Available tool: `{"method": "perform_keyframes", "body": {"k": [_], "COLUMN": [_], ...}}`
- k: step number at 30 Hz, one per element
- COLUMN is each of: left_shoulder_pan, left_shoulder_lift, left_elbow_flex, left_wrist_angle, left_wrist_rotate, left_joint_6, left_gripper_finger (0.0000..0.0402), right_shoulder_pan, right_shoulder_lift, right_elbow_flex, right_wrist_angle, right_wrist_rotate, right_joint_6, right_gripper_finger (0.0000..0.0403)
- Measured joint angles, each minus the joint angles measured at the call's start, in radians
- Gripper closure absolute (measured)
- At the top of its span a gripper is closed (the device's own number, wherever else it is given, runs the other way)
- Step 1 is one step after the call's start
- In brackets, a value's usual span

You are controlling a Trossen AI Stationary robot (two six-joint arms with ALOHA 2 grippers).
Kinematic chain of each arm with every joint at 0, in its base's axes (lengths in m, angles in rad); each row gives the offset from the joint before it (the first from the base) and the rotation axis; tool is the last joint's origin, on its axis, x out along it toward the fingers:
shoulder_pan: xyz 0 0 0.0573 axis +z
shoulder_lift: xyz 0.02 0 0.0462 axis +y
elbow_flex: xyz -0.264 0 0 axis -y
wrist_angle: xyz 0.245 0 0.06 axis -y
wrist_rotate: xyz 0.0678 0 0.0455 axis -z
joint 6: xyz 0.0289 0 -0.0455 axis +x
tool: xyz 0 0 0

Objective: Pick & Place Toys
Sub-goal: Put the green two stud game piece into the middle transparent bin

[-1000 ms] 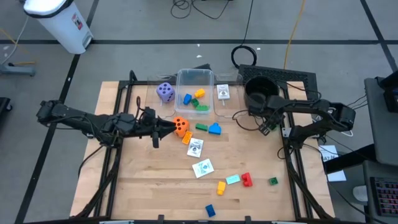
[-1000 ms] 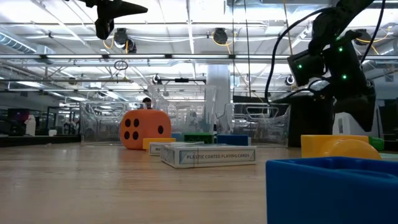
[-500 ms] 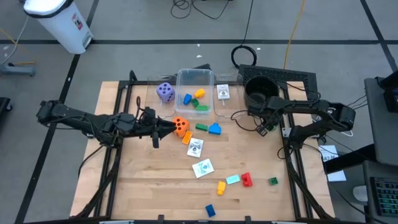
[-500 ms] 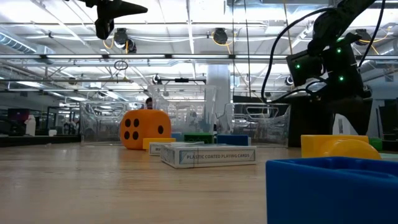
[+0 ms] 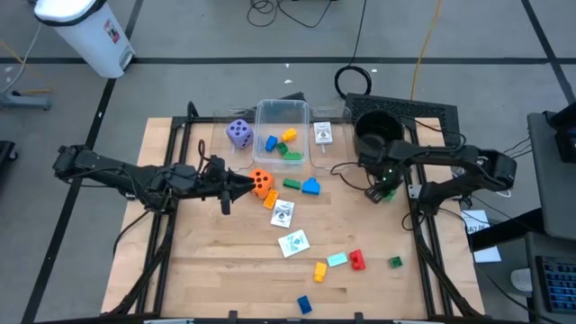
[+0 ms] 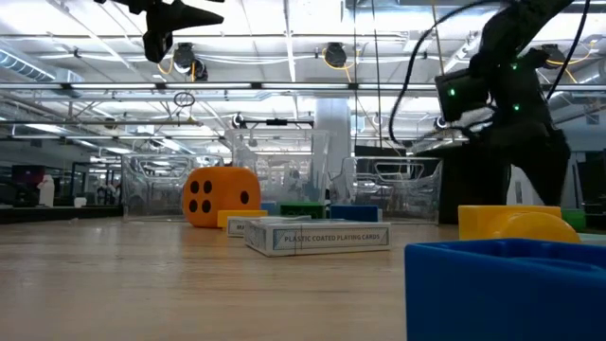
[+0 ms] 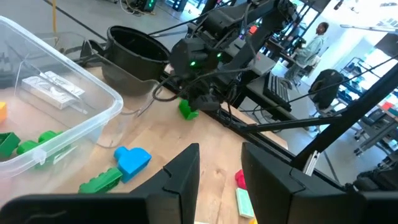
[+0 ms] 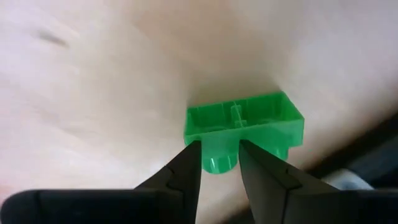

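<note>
Here, right claw [image 8: 217,163] reaching for green block [image 8: 245,127], near black pot [image 5: 376,132]

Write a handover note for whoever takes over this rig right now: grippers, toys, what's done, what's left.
Right gripper: part open, reaching for a green block on the table beside the black pot.
Left gripper: holds nothing, jaws slightly apart, high above the table.
Done: a few blocks lie in the clear tub.
Left: purple die, card packs, and blocks scattered mid-table and along the near edge.
</note>
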Motion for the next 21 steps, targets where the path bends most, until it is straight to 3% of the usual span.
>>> {"method": "perform_keyframes", "body": {"k": [13,17,21], "left_shoulder_pan": [0.000,0.000,0.000], "left_shoulder_lift": [0.000,0.000,0.000], "left_elbow_flex": [0.000,0.000,0.000], "left_wrist_angle": [0.002,0.002,0.003], "left_wrist_rotate": [0.003,0.003,0.003], "left_joint_6": [-0.003,-0.003,-0.003], "left_gripper_finger": [0.0279,0.0279,0.0279], "right_shoulder_pan": [0.240,0.253,0.254], "right_shoulder_lift": [-0.259,-0.300,-0.339], "right_elbow_flex": [0.028,0.028,0.028], "right_wrist_angle": [0.393,0.352,0.303], "right_wrist_rotate": [-0.031,0.001,0.016], "right_joint_6": [0.253,0.441,0.511], "right_gripper_finger": [0.0298,0.0298,0.0298]}}
